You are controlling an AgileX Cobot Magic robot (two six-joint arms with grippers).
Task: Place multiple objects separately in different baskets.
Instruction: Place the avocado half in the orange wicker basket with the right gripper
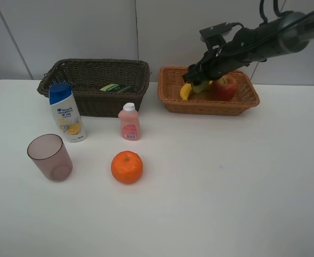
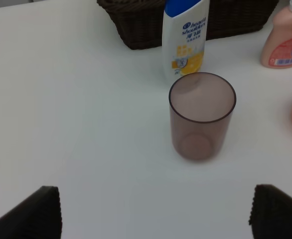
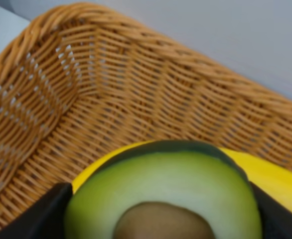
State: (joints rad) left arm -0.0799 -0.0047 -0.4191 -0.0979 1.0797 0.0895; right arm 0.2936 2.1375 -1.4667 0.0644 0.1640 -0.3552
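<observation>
Toward the far right edge of the white bench: shallow orange-tan woven wicker basket. Over its left end, right claw clamped on the halved green avocado. Just beneath, yellow banana, with red apple beside; probably little bare weave for lowering. Near the front left edge, left claw spread wide, facing the translucent mauve cup.

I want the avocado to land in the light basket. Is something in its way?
Yes, partly. The right pincer holds the green halved avocado over the light orange-tan wicker basket, and the yellow banana lies right beneath it; bare weave shows beside.
</observation>
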